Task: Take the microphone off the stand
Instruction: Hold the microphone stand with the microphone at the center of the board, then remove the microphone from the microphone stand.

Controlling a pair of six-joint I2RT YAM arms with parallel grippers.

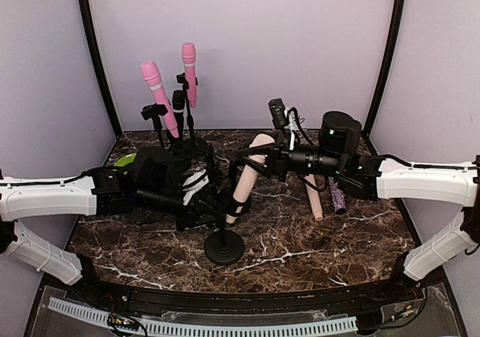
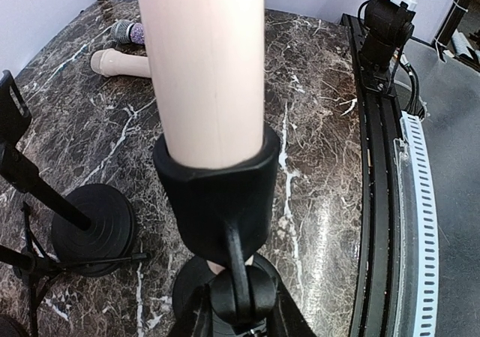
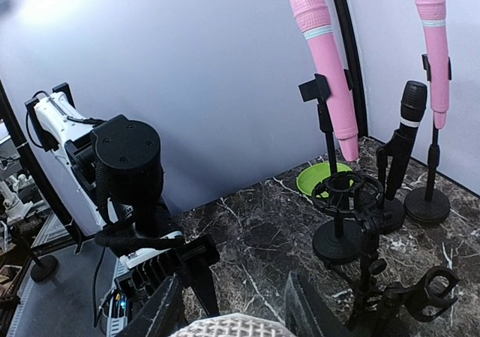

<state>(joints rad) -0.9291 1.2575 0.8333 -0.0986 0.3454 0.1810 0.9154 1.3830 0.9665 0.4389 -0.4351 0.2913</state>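
A beige microphone (image 1: 247, 170) leans in the black clip (image 2: 217, 194) of a short stand with a round base (image 1: 223, 247) at the table's middle. It fills the left wrist view (image 2: 206, 67). My left gripper (image 1: 214, 202) is shut on the stand's joint just under the clip; in its own view (image 2: 240, 314) its fingers flank the round knob. My right gripper (image 1: 259, 154) is at the microphone's upper end. In the right wrist view (image 3: 232, 311) its fingers close on both sides of the white mesh head (image 3: 229, 326).
Two pink microphones (image 1: 159, 97) (image 1: 189, 70) and a black one (image 1: 178, 108) stand on stands at the back left, beside a green bowl (image 1: 125, 159). A second beige microphone (image 1: 315, 198) and a purple glitter one (image 1: 336, 198) lie at right. An empty stand (image 2: 90, 221) is near.
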